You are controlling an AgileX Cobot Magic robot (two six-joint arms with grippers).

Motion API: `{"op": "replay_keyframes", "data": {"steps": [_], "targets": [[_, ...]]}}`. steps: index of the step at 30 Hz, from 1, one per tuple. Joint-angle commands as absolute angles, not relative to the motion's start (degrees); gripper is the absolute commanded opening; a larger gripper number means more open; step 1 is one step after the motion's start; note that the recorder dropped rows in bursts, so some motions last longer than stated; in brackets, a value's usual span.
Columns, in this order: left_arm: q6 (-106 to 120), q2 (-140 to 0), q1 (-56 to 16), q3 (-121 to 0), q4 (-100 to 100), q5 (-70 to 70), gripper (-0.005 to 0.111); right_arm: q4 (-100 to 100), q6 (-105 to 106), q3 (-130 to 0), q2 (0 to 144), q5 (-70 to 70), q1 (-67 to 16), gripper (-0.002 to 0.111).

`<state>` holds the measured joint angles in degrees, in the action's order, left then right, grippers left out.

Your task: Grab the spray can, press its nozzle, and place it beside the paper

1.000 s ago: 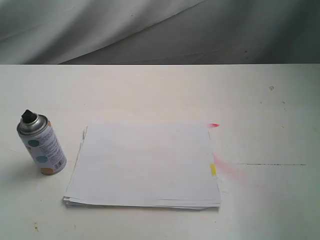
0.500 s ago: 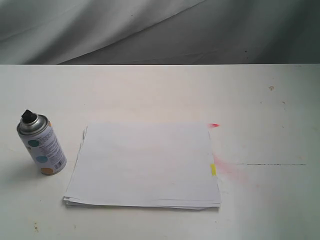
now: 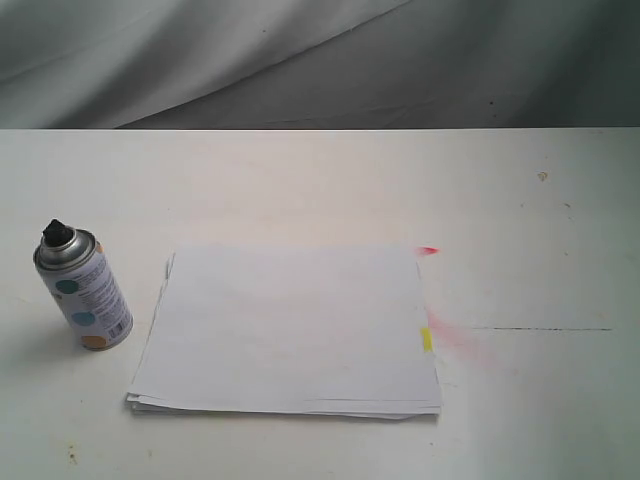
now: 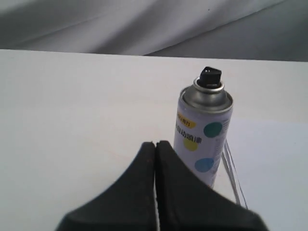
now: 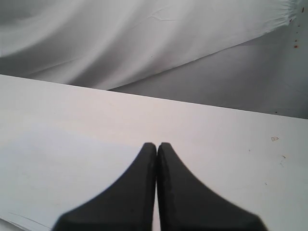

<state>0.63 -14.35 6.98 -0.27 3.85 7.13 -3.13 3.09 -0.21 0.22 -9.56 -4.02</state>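
Silver spray can [image 3: 82,290] — one, upright, black nozzle [image 3: 56,232] on top — stands on the white worktop [image 3: 300,180] just beside the one paper stack [image 3: 290,330], while the left fingers [image 4: 143,166] and the right fingers [image 5: 144,166] are each clenched on nothing.

The left gripper [image 4: 155,144] is showing up as two matte black fingers [image 4: 130,197], smooth-surfaced, each one narrowing to a rounded tip and flaring out wide toward its base. A faint rusty tinge is running along the thin seam between them. The right gripper [image 5: 157,144] is looking much the same: plain black, dull-finished, curving outward like a pair of fins.
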Motion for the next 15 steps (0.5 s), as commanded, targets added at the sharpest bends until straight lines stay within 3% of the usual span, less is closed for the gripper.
{"op": "replay_keyframes", "data": {"steps": [1,8,15], "targets": [[-1.6,-13.92,6.64,0.0,5.24,-1.9,0.0,-2.59,2.95,0.0,0.0,-9.71,-4.08,0.0],[-16.1,-13.92,6.64,-0.76,12.96,-7.46,0.0,-2.59,2.95,0.0,0.0,-9.71,-4.08,0.0],[-21.47,-15.4,6.64,-13.93,4.53,8.53,0.0,-2.59,2.95,0.0,0.0,-9.71,-4.08,0.0]]}}
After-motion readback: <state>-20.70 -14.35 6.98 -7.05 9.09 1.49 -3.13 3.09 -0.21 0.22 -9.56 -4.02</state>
